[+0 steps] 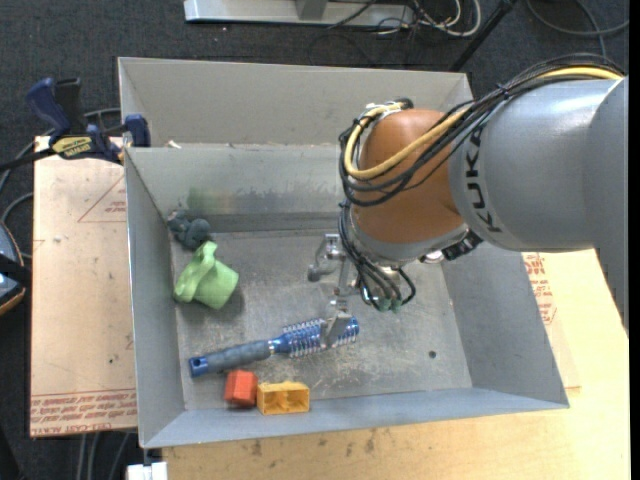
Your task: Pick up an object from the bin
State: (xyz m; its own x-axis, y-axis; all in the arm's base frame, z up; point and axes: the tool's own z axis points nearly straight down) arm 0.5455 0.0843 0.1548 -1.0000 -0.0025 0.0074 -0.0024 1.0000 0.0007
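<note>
1. The gripper [336,290] hangs low inside the grey bin [290,183], a little right of the middle, under the orange cover of the wrist.
2. Its fingers [344,324] look spread apart. One stands toward the back wall and the other toward the front, and nothing is seen between them.
3. The nearest thing is a blue brush [262,349], which lies flat on the floor of the bin. Its handle points to the front left and its bristle end is just at the front finger, touching it or nearly so.
4. Near the front wall, beside the handle, lie a small red block [239,388] and a yellow block [283,397], close together.
5. At the left side lies a green soft lump [207,280], and behind it, in the corner, a dark grey lump [188,230]. Both are well apart from the gripper.
6. As a judgement, the task is at its early part. The arm is down among the things, but no thing is gripped or lifted yet.
7. What is left is to close on one thing, probably the brush, and then to lift it out of the bin.
</note>
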